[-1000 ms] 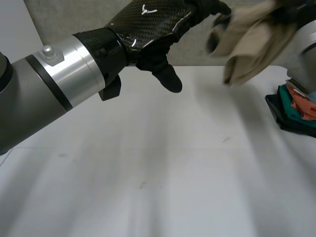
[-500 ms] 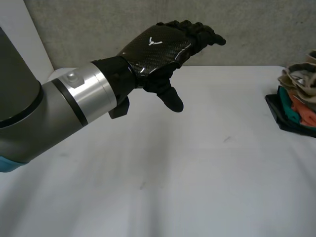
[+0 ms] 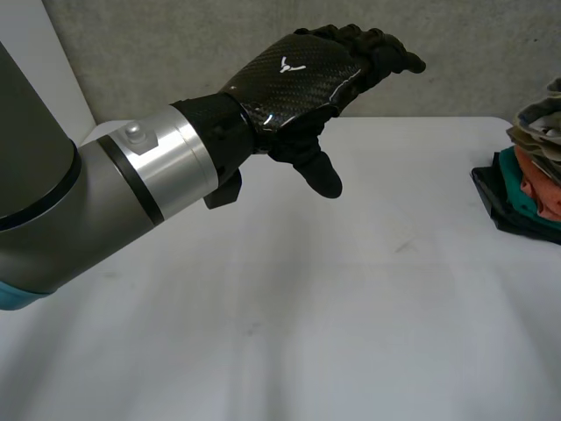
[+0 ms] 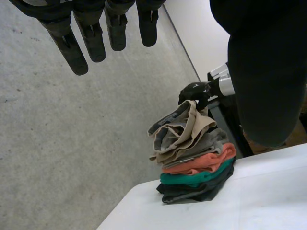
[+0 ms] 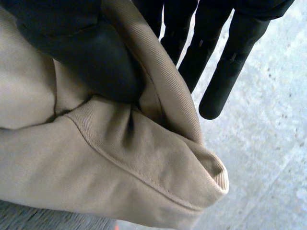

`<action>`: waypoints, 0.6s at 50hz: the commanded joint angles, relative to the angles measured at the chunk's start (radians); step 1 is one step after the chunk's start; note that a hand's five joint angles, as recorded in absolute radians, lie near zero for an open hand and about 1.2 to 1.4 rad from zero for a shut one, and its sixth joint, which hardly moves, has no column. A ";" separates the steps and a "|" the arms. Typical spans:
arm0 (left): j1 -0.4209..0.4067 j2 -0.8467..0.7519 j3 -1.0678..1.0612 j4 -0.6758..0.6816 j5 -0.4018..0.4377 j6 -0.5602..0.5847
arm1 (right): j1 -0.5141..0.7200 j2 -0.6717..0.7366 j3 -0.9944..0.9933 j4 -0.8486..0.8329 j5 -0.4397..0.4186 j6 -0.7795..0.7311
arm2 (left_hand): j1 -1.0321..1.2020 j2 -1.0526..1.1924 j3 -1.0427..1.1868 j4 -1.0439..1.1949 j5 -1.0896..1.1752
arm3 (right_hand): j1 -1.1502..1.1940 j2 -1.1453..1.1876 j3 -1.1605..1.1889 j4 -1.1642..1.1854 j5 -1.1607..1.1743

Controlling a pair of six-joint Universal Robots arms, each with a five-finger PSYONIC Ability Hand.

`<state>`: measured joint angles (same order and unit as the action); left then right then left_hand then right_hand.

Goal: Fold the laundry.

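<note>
My left hand (image 3: 302, 74) hangs open in the air above the far middle of the white table (image 3: 307, 316), fingers straight and holding nothing; its fingers (image 4: 91, 33) are spread in the left wrist view too. A crumpled beige cloth (image 4: 182, 132) lies on top of a pile of folded laundry (image 4: 196, 179) at the table's right edge. My right hand (image 4: 194, 91) rests on the top of that cloth. In the right wrist view its thumb (image 5: 81, 52) pins a fold of the beige cloth (image 5: 105, 167) against the fingers (image 5: 225, 62).
The pile (image 3: 530, 189) has grey, orange, teal and dark pieces under the beige one. A grey wall (image 3: 175, 53) runs behind the table. A dark stand (image 4: 230, 124) is beyond the pile.
The beige cloth was lowered by my right hand onto the pile at the right. My left hand has shifted slightly to the right.
</note>
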<state>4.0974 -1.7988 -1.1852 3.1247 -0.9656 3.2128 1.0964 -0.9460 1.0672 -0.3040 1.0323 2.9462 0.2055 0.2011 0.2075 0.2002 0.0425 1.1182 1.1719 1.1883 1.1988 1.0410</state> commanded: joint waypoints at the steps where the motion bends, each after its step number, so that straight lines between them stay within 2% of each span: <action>1: -0.008 -0.008 -0.008 0.000 -0.001 -0.002 | 0.005 0.035 0.069 0.000 -0.027 -0.048 | -0.004 0.001 -0.006 0.002 -0.015 | -0.276 -0.330 -0.346 -0.357 -0.373; 3: -0.015 -0.010 -0.008 0.000 -0.001 -0.002 | 0.003 0.033 0.085 0.000 -0.034 -0.067 | -0.004 0.001 -0.006 0.002 -0.015 | -0.837 -0.891 -0.907 -0.918 -0.934; 4: -0.016 -0.010 -0.008 0.000 -0.001 -0.002 | 0.000 0.029 0.089 0.003 -0.038 -0.065 | -0.004 0.001 -0.006 0.002 -0.015 | -0.944 -0.997 -1.014 -1.024 -1.041; 10: -0.019 -0.004 -0.005 0.000 -0.001 -0.002 | -0.012 -0.078 0.132 0.029 -0.037 -0.065 | -0.007 -0.002 -0.009 -0.001 -0.018 | -0.944 -0.997 -1.014 -1.024 -1.041; 13: -0.022 -0.001 -0.005 0.000 -0.001 -0.004 | -0.033 -0.149 0.154 0.109 -0.031 -0.070 | -0.010 -0.005 -0.012 -0.004 -0.021 | -0.944 -0.997 -1.014 -1.024 -1.041; 17: -0.028 0.006 -0.014 0.000 -0.001 -0.011 | -0.110 -0.215 0.108 0.334 0.012 -0.084 | -0.010 -0.005 -0.012 -0.004 -0.021 | -0.944 -0.997 -1.014 -1.024 -1.041; 21: -0.028 0.021 -0.014 0.000 -0.001 -0.036 | -0.187 -0.211 0.002 0.477 0.138 -0.180 | -0.010 -0.005 -0.012 -0.004 -0.021 | -0.944 -0.997 -1.014 -1.024 -1.041; 25: -0.022 0.044 0.012 0.005 -0.001 -0.070 | -0.181 -0.214 -0.130 0.484 0.296 -0.367 | -0.007 -0.002 -0.009 -0.001 -0.018 | -0.944 -0.997 -1.014 -1.024 -1.041; 26: -0.022 0.047 0.022 0.008 -0.001 -0.077 | -0.159 -0.214 -0.180 0.461 0.364 -0.396 | -0.007 -0.002 -0.009 -0.001 -0.018 | -0.944 -0.997 -1.014 -1.024 -1.041; 27: -0.020 0.058 0.054 0.015 -0.004 -0.097 | -0.136 -0.214 -0.205 0.445 0.394 -0.394 | -0.007 -0.002 -0.009 -0.001 -0.018 | -0.944 -0.997 -1.014 -1.024 -1.041; 29: -0.017 0.065 0.091 0.026 -0.022 -0.120 | -0.066 -0.217 -0.239 0.401 0.431 -0.371 | -0.004 0.001 -0.006 0.002 -0.015 | -0.944 -0.997 -1.014 -1.024 -1.041; 30: -0.014 0.076 0.128 0.032 -0.060 -0.146 | 0.009 -0.226 -0.248 0.337 0.434 -0.334 | -0.004 0.001 -0.006 0.002 -0.015 | -0.944 -0.997 -1.014 -1.024 -1.041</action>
<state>4.0735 -1.7601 -1.1725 3.1304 -0.9686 3.1489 0.9261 -1.1652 0.9643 0.1773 1.2984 2.6357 0.2055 0.2012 0.2075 0.2002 0.0425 0.2280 0.2170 0.2073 0.2073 0.0437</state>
